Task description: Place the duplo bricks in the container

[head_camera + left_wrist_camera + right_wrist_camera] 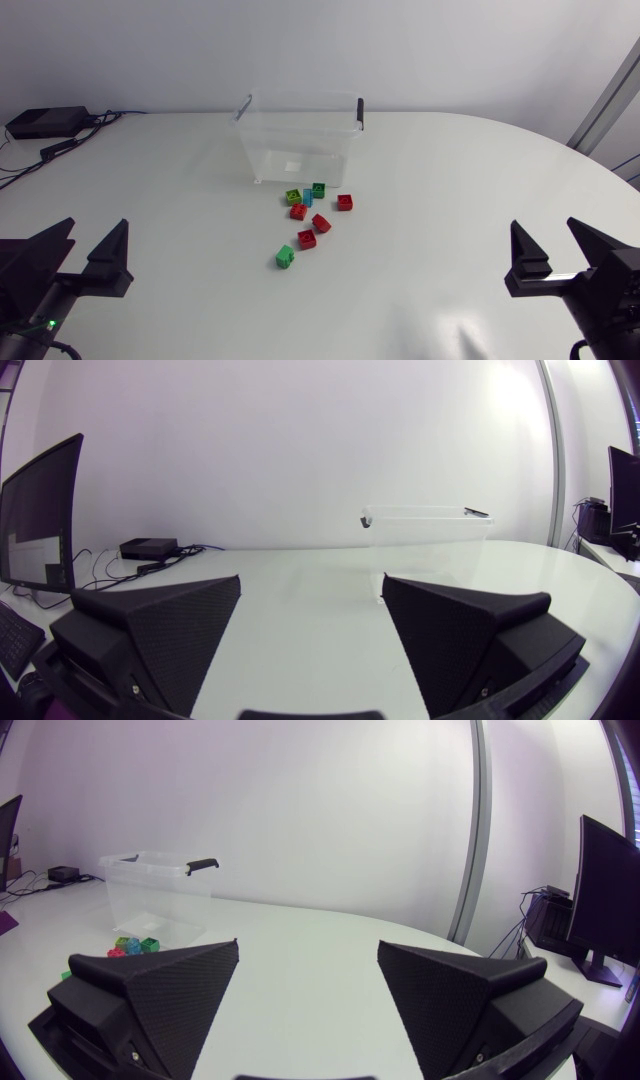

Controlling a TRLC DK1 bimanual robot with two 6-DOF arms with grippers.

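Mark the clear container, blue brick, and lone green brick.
Clear plastic container [270,150]: head view, front wall.
Blue duplo brick [308,198]: head view, top face.
Lone green duplo brick [285,257]: head view, top face.

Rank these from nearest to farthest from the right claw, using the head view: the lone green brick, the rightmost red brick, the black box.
From the right claw:
1. Rightmost red brick, at the cluster's right edge.
2. Lone green brick, apart at the cluster's near side.
3. Black box, far left corner.

place: robotics lab | cues: white table [450,190], left arm [25,300], right arm [612,295], cabled black box [45,122]
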